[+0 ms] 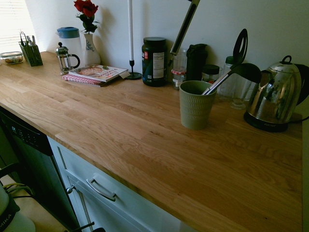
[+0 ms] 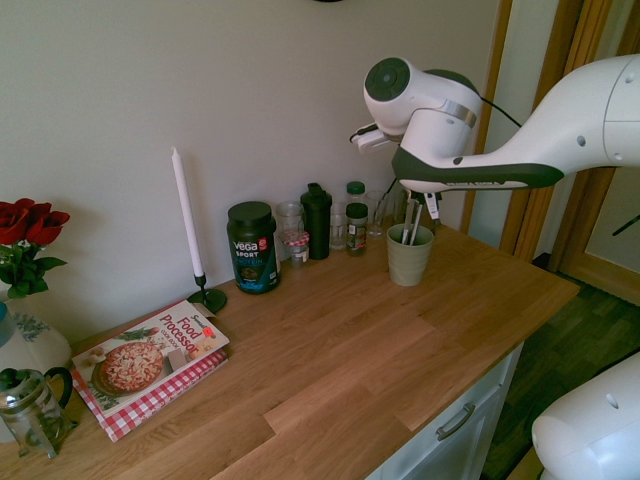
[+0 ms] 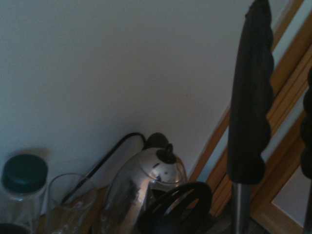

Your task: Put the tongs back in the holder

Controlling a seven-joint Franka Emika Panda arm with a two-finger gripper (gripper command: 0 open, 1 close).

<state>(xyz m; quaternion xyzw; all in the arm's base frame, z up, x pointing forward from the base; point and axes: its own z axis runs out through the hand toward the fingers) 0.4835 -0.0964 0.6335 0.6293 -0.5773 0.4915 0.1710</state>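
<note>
The tongs (image 1: 182, 26) hang in the air, slanting down from the top edge, with their handle end over the jars just behind and left of the holder (image 1: 194, 104). The holder (image 2: 410, 255) is a sage-green ribbed cup holding a silver-handled ladle (image 1: 218, 82) and a black slotted spatula (image 1: 240, 46). My gripper is above the picture in the first exterior view and hidden behind my wrist (image 2: 420, 100) in the second. It is shut on the tongs nearer their scalloped end. In the wrist view a black scalloped prong of the tongs (image 3: 251, 97) rises in front of the wall.
A steel kettle (image 1: 273, 94) stands right of the holder. Behind the holder are a black shaker bottle (image 1: 195, 60), jars and a supplement tub (image 1: 154, 60). A tall candle (image 1: 131, 38), cookbook (image 1: 94, 73), French press (image 1: 63, 58) and rose vase (image 1: 89, 43) lie further left.
</note>
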